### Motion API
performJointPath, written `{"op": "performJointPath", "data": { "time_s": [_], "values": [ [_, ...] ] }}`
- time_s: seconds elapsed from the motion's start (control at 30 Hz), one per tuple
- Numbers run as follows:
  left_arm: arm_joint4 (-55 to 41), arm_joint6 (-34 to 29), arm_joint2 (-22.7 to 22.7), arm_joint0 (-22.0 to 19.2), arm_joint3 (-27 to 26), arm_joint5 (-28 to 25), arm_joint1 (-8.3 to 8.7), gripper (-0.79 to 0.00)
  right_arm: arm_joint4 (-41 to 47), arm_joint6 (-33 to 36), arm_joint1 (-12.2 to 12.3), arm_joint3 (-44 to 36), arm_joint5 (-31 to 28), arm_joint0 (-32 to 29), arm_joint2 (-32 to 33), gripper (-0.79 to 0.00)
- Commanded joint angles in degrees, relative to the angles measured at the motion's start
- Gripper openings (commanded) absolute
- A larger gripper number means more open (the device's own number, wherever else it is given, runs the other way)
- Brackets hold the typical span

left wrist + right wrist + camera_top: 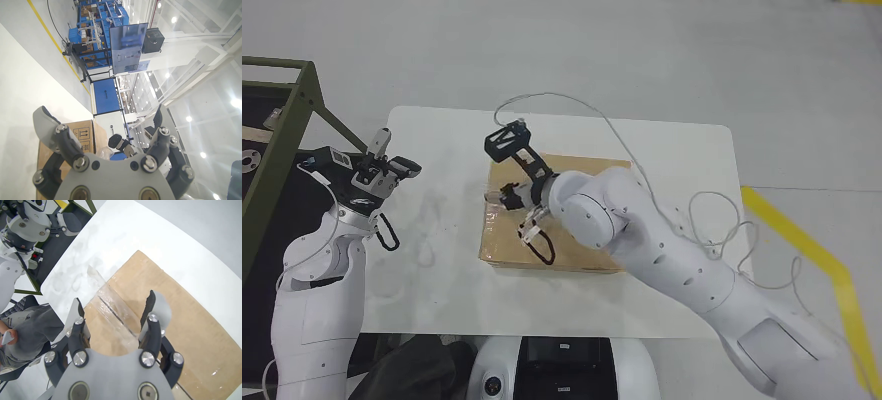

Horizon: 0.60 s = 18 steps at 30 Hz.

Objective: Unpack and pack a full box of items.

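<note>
The cardboard box (504, 245) (189, 317) (85, 128) lies shut near the middle of the white table (662, 150) (132, 228). Clear tape (113, 311) runs along its top seam, and one loose end lifts past the box's edge on my left arm's side. I hold the right gripper (113, 298) (510, 197) just above that end of the box, fingers apart and astride the tape strip; I cannot tell whether either finger touches it. Bare tabletop lies between the box and the left gripper (102, 108) (394, 155), which hangs at the table's left edge, fingers spread wide, pointed out past the far side of the box. More bare table shows beyond the box's right end. A green metal frame (302, 110) stands just beside the table's left edge.
</note>
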Motion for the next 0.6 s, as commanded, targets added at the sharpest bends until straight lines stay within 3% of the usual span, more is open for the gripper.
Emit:
{"op": "performJointPath", "data": {
  "time_s": [0.0,0.17,0.43,0.5,0.57],
  "values": [
    [0.0,0.0,0.0,0.0,0.0,0.0,0.00,0.000,-1.3,0.6,-0.2,0.4,0.0,0.2,-0.7,-0.200],
    [0.0,0.0,0.0,0.0,0.0,0.0,0.00,0.000,-4.0,1.7,-1.0,1.7,0.7,1.0,-2.3,-0.302],
    [0.0,0.0,0.0,0.0,0.0,0.0,0.00,0.000,-7.7,2.6,-1.9,2.2,1.6,1.2,-2.8,-0.742],
    [0.0,0.0,0.0,0.0,0.0,0.0,0.00,0.000,-9.3,2.9,-2.0,1.9,2.0,1.0,-2.8,-0.736],
    [0.0,0.0,0.0,0.0,0.0,0.0,0.00,0.000,-10.7,3.1,-2.0,1.5,2.3,0.6,-2.7,-0.610]
  ]
}}
